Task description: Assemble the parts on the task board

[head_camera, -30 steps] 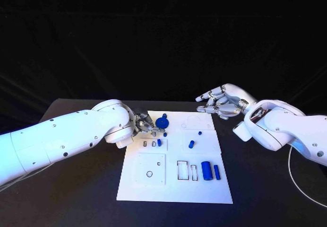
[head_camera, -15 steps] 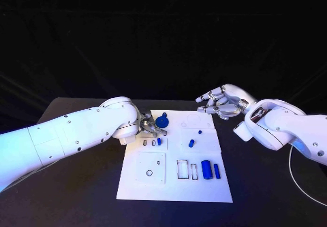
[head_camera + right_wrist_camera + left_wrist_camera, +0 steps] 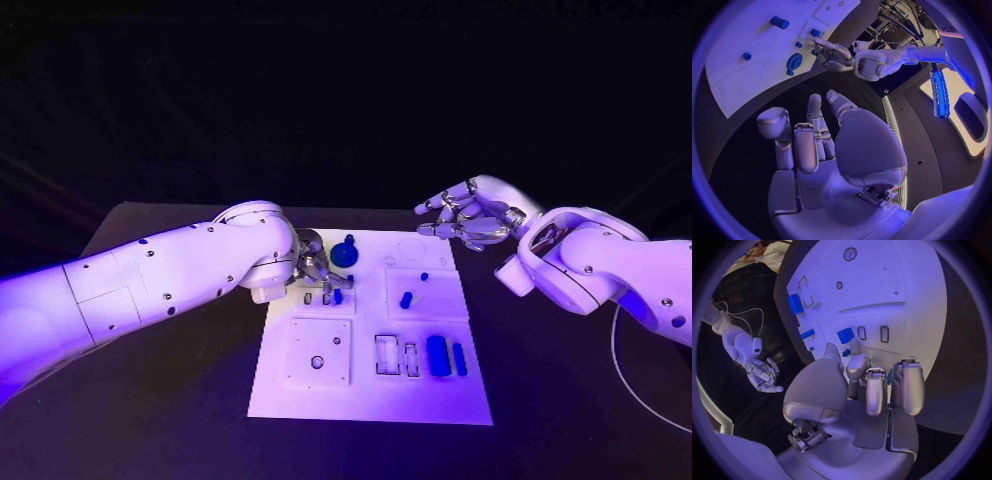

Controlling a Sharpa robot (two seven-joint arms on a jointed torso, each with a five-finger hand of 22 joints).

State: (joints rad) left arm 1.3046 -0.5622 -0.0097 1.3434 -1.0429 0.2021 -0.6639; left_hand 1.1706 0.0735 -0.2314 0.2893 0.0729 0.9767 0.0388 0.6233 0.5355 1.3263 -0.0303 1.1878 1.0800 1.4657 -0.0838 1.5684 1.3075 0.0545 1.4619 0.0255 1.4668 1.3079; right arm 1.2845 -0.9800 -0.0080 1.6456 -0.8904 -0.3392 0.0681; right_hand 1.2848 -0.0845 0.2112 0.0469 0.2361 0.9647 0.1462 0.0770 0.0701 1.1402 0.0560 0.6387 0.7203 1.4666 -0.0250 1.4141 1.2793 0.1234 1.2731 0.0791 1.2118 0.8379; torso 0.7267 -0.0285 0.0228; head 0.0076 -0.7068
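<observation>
Task board (image 3: pixel 368 390): white rectangular plate lying flat at the middle of the black surface (image 3: pixel 159 400), its long axis running from the robot's side toward the far edge. Recesses and outlined slots mark its face.

Parts, blue: a larger cylinder (image 3: pixel 437 356) and a thin bar (image 3: pixel 459 359) lie side by side at the board's near right, both with long axes parallel to the board's long side. A short peg (image 3: pixel 407 299) lies in the middle right panel, tilted slightly off that line; a small dot-like piece (image 3: pixel 423 276) sits just beyond it. A round disc-shaped part (image 3: pixel 345 256) sits at the far left of the board, close beside the left hand. A small blue piece (image 3: pixel 336 297) stands at the slots beneath the left hand.

Left hand (image 3: pixel 313 270): over the board's far-left portion, fingers curled downward near the small slots; the wrist view shows fingertips (image 3: pixel 873 390) bent over the board, with a blue sliver between two of them; whether anything is held cannot be told.

Right hand (image 3: pixel 469 222): above the surface past the board's far-right corner, fingers spread and slightly bent, holding nothing.

Surroundings: dark backdrop behind the surface.
</observation>
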